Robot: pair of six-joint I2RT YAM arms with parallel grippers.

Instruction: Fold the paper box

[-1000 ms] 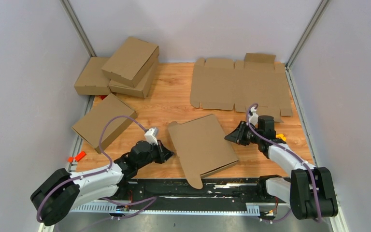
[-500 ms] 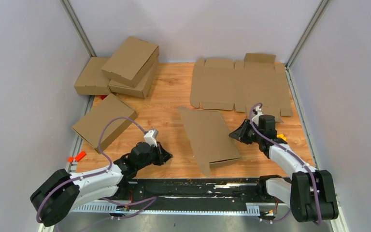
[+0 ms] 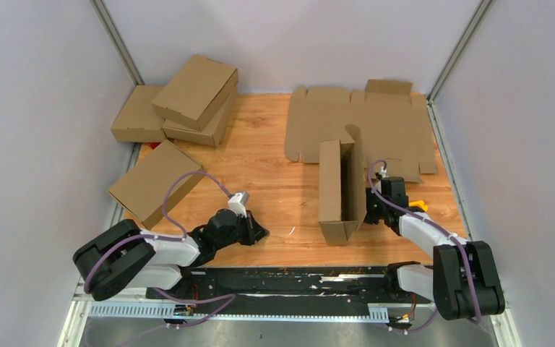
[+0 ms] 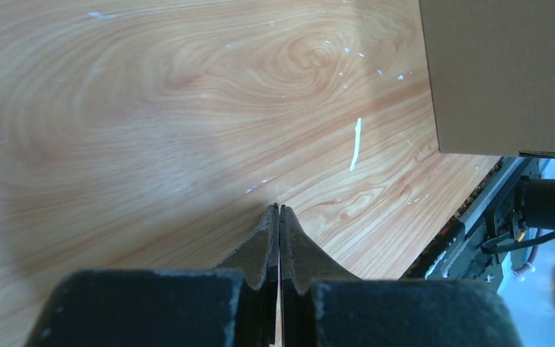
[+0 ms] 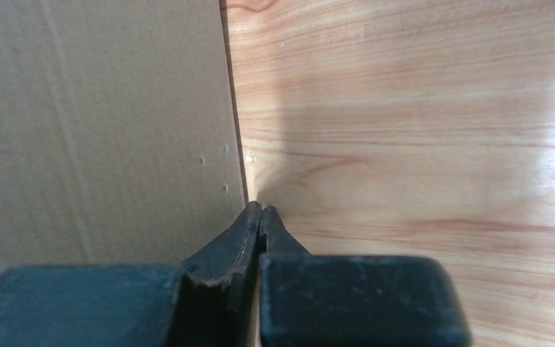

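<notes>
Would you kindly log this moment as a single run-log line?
brown corrugated cardboard box upright on edge | left gripper shut, apart from it | right gripper shut, beside its wall

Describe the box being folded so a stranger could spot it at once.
On the wooden table, look right of centre, just in front of the flat die-cut sheet lying at the far right. The paper box is the half-folded cardboard standing on edge beside the right tool. It alone stands upright and open; the closed boxes at the left are all shut.
</notes>
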